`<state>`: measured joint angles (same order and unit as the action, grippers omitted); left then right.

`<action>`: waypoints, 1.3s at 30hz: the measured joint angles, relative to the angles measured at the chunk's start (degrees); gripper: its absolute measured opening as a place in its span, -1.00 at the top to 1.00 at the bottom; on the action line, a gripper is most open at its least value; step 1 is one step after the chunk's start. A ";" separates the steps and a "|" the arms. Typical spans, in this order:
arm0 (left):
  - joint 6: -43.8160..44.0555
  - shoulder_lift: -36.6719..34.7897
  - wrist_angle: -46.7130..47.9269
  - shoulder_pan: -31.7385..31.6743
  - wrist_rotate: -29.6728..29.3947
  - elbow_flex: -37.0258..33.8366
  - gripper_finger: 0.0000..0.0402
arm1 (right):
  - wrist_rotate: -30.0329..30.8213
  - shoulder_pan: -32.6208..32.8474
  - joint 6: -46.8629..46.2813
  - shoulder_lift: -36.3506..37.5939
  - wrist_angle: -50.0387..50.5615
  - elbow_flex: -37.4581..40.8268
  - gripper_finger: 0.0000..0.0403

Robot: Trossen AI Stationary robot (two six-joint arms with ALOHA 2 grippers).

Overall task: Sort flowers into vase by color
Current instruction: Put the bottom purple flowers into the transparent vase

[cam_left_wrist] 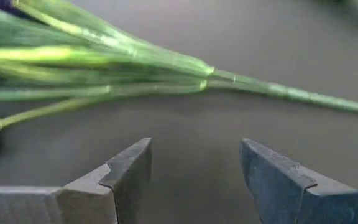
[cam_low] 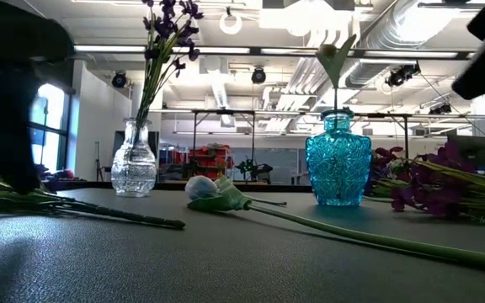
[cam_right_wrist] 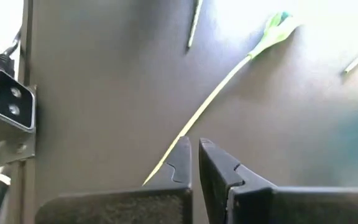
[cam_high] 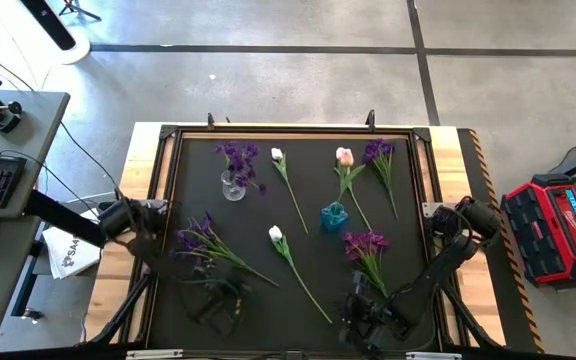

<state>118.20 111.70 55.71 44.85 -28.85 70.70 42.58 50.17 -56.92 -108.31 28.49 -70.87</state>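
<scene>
High view shows purple sprigs and tulips scattered across the dark table (cam_high: 298, 150); one purple sprig (cam_high: 238, 160) stands in the clear vase (cam_high: 232, 187). Left claw (cam_left_wrist: 194, 171) hangs spread above a lying purple sprig's stem (cam_left_wrist: 166, 68). Right claw (cam_right_wrist: 194, 158) is nearly closed, empty. Printed letters show on the white package at left.

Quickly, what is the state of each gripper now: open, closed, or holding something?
Left gripper: open, empty, just short of the purple sprig's stem.
Right gripper: closed, holding nothing, above the mat.

Dark table mat (cam_high: 308, 275) with loose flowers (cam_high: 290, 255), clear vase (cam_high: 233, 187), blue vase (cam_high: 334, 216).
</scene>
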 joint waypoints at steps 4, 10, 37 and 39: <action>-6.02 -0.04 -0.16 -3.65 3.93 2.68 -0.13 | 0.51 0.08 3.32 0.00 0.24 0.00 1.00; -3.37 -0.09 1.22 -6.74 7.69 4.41 -0.13 | 0.59 0.13 8.49 0.00 0.66 0.00 1.00; 9.52 -0.02 10.11 -15.48 14.89 3.05 -0.13 | 17.73 8.06 4.31 0.04 8.38 0.57 1.00; 8.54 -0.02 10.21 -16.31 16.53 3.05 -0.13 | 18.26 8.17 4.28 0.04 8.30 0.57 1.00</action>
<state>126.74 111.68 65.93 28.54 -12.33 73.76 60.84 58.35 -52.64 -108.27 36.80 -70.30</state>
